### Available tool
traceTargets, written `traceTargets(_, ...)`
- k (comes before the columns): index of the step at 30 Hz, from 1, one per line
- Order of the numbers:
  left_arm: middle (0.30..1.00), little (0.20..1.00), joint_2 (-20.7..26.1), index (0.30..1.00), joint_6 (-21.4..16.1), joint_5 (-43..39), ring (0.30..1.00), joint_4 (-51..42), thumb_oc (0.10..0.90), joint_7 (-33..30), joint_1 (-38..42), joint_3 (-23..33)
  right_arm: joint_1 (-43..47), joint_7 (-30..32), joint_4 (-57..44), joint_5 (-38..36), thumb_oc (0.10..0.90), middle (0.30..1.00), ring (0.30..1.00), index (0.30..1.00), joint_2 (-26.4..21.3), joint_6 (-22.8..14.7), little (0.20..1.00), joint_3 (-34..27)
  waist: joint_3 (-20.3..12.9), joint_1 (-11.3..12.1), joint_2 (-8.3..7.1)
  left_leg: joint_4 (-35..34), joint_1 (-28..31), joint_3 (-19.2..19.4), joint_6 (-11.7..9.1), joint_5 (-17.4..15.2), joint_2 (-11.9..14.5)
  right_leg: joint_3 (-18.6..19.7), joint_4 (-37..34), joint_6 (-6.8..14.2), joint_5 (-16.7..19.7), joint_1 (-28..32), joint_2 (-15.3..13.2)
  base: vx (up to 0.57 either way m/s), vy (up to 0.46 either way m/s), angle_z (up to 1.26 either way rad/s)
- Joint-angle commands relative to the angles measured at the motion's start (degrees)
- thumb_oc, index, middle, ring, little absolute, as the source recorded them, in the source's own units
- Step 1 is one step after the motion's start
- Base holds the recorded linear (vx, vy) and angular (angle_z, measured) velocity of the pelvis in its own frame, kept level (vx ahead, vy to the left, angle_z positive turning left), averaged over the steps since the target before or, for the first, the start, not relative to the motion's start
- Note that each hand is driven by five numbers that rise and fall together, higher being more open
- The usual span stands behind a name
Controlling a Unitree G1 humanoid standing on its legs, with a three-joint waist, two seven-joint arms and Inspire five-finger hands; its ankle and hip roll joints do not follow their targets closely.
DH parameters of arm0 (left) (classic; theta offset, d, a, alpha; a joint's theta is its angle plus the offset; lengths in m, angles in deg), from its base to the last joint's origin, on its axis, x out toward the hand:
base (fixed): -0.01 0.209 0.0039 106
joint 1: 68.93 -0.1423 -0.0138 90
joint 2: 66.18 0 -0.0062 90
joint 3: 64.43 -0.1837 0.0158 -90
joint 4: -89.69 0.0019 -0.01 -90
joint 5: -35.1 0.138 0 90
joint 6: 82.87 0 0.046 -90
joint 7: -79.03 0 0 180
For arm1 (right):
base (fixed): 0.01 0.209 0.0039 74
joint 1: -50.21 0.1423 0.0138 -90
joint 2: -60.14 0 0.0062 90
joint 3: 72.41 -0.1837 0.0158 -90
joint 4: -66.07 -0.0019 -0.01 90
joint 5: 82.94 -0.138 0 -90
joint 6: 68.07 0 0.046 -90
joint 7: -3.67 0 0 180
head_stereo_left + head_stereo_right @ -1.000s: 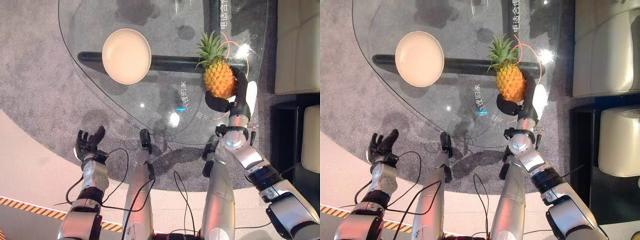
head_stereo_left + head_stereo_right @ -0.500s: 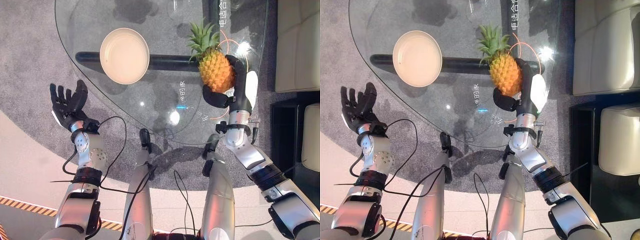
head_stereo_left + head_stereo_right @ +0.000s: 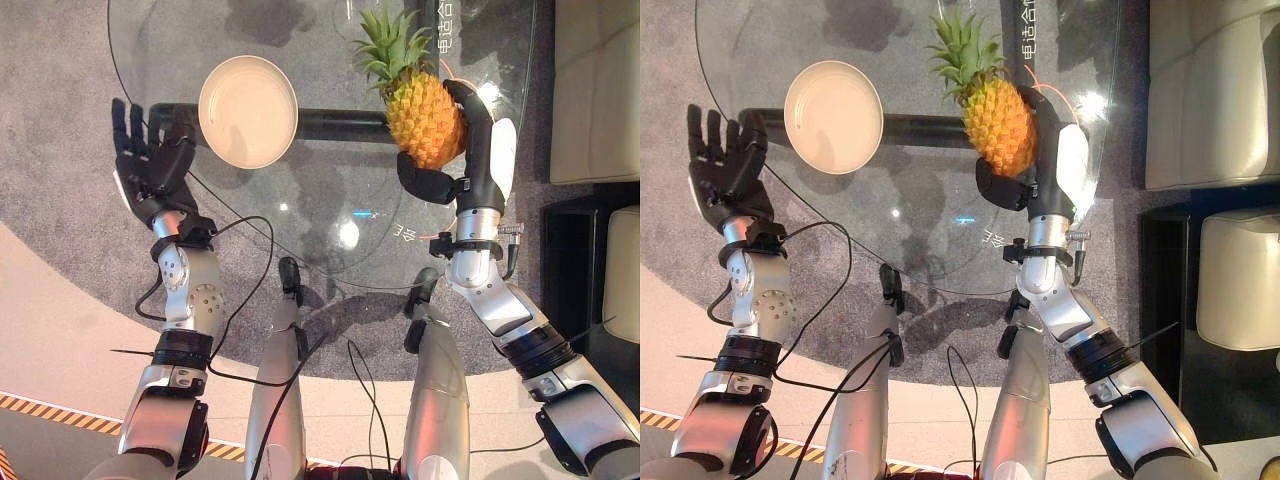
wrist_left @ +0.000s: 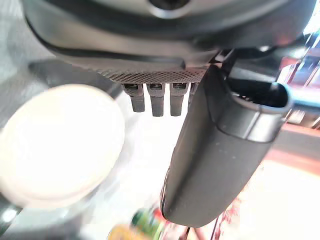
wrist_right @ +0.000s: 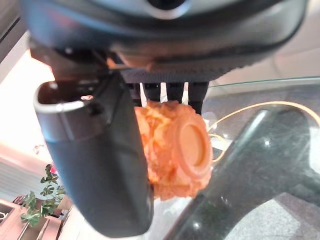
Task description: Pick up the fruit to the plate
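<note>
— The right hand (image 3: 470,150): what is it doing?

— Its fingers and thumb are curled round the pineapple (image 3: 422,118), held above the right part of the round glass table (image 3: 330,215). The thumb crosses under the fruit's lower end, and the fingers run up its right flank. In the right wrist view the thumb (image 5: 100,165) lies along one side of the fruit's flat round base (image 5: 192,150), with the fingers behind it.

— Which way does the pineapple point?

— Its long axis runs away from the robot, leaning a little to the robot's left. The green crown (image 3: 962,50) points to the far side of the table and the base faces back toward the wrist.

— And the plate?

— The cream plate (image 3: 248,110) sits on the glass to the left, well apart from the fruit, over a dark bar (image 3: 330,125) of the table's frame seen through the top.

— The left hand (image 3: 728,170)?

— Raised at the table's left edge, just beside the plate, palm open with fingers straight and spread, holding nothing.

— Anything hard to make out?

— The right side of the pineapple is covered by the fingers. The fruit is clear of the glass, though. In the left wrist view the plate (image 4: 55,150) is washed out, and a green and yellow smudge at the edge is too blurred to name.
</note>
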Motion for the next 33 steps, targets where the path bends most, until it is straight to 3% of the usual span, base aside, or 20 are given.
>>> traceTargets(1,0.900,0.900,2.69,0.900,-1.11,2.41,0.900,-6.69,0.800,4.16,4.15,0.06,6.86,1.07,-10.42,4.54,0.100,0.300,0.300,0.300,-0.91,-8.31,0.200,-2.85,-1.13,-0.51,1.12,5.76,-0.67,-2.72,-1.87,-5.27,1.94,-0.97,-8.80,2.26,5.24,3.67,-1.44,0.00,0.000,0.00)
traceTargets(20,0.900,0.900,0.53,0.900,8.35,-12.61,0.900,-9.93,0.800,18.77,8.51,-7.17,11.29,-1.88,-13.79,4.84,0.100,0.300,0.300,0.300,0.37,-9.50,0.200,0.09,-1.13,-1.20,0.65,4.84,-0.04,-1.86,-1.76,-4.99,2.07,-1.47,-10.72,2.80,6.38,4.79,-1.65,0.00,0.000,0.00)
traceTargets(33,0.900,0.900,-0.69,0.900,11.54,-16.96,0.900,-9.77,0.800,20.21,10.31,-9.89,13.86,-4.29,-14.69,3.43,0.100,0.300,0.300,0.300,0.61,-8.83,0.200,2.95,-1.13,-1.19,0.33,4.77,-0.33,-1.92,-1.68,-4.80,1.94,-1.88,-11.36,2.98,6.90,4.94,-1.82,0.00,0.000,0.00)
